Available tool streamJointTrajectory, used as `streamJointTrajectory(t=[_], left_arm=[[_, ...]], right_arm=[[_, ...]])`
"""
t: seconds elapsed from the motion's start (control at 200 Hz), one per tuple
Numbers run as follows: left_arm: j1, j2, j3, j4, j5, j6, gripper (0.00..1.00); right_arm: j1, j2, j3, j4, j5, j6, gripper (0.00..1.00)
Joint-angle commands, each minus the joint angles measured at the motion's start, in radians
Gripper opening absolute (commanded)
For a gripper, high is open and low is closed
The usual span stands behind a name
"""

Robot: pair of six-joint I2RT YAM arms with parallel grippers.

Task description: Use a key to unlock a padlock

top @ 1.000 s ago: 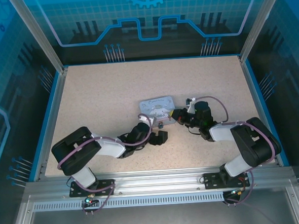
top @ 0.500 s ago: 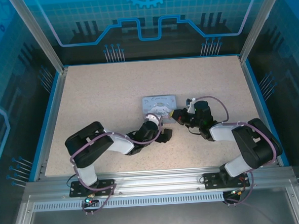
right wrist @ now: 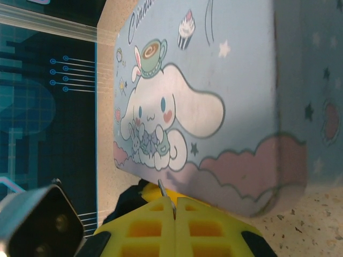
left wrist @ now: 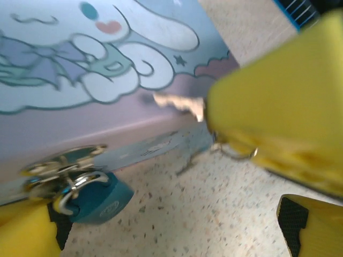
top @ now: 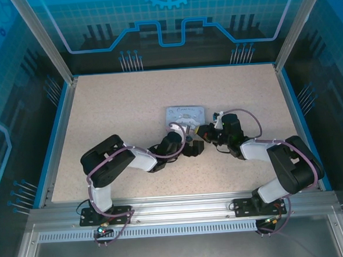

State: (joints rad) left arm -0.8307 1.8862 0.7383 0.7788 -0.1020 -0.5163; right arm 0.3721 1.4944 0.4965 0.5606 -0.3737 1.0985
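There is one pale blue rectangular box printed with a white cartoon dog [top: 184, 116] and one speckled beige tabletop [top: 129, 102]. One small teal padlock with a silver shackle [left wrist: 99, 195] and one small silvery metal key [left wrist: 179, 103] are visible. Two yellow-fingered grippers are counted: the left gripper [top: 194, 150] and the right gripper [top: 201, 133].

The top external camera looks steeply down from high behind both arm bases. It takes in the whole table [top: 118, 108] from far off, and the pale blue box [top: 185, 114] is small near the middle. The left wrist camera sits low and very close to the box's front wall, looking between the parted fingers of the left gripper [left wrist: 166, 235] past the padlock [left wrist: 99, 197]. The right wrist camera looks over the pressed-together right gripper [right wrist: 174, 206] onto the box lid. All views share the box; both wrist views share the key [left wrist: 179, 103].
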Motion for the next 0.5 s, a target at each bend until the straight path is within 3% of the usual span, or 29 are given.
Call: streamJointTrajectory(t=[0.0, 0.495], left_arm=[[0.031, 0.019, -0.019, 0.136, 0.075, -0.092, 0.98], [0.038, 0.125, -0.023, 0.277, 0.095, -0.213, 0.96]], right_arm=[[-0.008, 0.021, 0.02, -0.023, 0.004, -0.013, 0.0], [-0.009, 0.036, 0.033, -0.027, 0.003, -0.012, 0.0]])
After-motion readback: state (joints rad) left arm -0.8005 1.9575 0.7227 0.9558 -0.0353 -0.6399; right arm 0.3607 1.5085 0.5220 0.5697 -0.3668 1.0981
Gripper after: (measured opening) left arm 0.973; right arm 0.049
